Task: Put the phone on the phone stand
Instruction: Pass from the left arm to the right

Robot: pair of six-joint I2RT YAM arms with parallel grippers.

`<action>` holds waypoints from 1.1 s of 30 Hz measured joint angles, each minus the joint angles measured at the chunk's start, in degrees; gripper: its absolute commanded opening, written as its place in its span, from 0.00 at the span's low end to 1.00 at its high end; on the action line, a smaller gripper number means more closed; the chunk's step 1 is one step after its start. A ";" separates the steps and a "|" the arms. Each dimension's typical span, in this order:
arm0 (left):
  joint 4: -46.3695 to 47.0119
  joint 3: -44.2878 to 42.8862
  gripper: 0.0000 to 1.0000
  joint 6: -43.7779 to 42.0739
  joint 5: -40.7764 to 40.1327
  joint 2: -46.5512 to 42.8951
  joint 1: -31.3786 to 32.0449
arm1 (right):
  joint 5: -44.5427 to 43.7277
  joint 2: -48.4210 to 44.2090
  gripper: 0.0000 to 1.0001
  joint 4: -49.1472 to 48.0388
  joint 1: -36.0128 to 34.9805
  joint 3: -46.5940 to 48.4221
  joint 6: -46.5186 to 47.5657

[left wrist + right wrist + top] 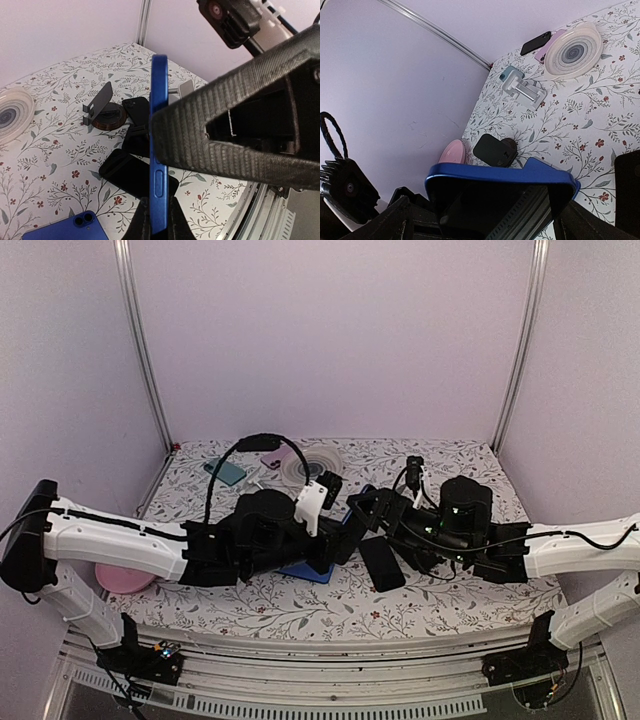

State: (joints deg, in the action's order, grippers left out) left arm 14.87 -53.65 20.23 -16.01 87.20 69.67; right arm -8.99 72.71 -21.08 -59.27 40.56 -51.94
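Blue phone [159, 85] upright on edge, aloft; black round-based phone stand [102, 107] beyond.

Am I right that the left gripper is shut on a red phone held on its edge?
Not quite: the phone is blue, not red, as the left wrist view shows. The left gripper is indeed shut on it, holding it on its edge.

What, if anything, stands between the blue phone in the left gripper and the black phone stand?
Nothing upright. In the left wrist view, the blue phone has open air toward the black phone stand; only black phones lie on the table near its base.
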 measured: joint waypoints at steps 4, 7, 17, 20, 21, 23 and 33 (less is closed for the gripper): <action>0.33 -0.02 0.00 0.04 0.07 0.15 0.09 | -0.35 0.28 0.84 -0.20 0.04 0.00 -0.15; 0.76 -0.17 0.00 0.13 0.04 0.17 0.11 | -0.63 0.57 0.74 -0.50 0.13 0.00 -0.39; 1.16 -0.31 0.00 0.83 -0.35 0.20 0.11 | -0.83 0.72 0.41 -1.40 0.20 0.00 -1.05; 1.16 -0.31 0.00 0.85 -0.35 0.20 0.11 | -0.83 0.72 0.32 -1.40 0.20 0.00 -1.01; 1.16 -0.31 0.00 0.85 -0.35 0.17 0.13 | -0.83 0.72 0.30 -1.40 0.20 0.00 -1.01; 1.16 -0.31 0.06 0.87 -0.35 0.20 0.11 | -0.83 0.72 0.27 -1.40 0.20 0.00 -0.96; 1.73 -0.35 0.42 1.29 -0.11 0.20 0.35 | -1.49 0.70 0.16 0.55 0.17 0.00 1.70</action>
State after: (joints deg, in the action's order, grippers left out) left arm 16.60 -54.00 21.52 -16.12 87.39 70.02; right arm -10.48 73.41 -20.53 -59.09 40.56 -50.24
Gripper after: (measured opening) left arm 0.341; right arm 0.727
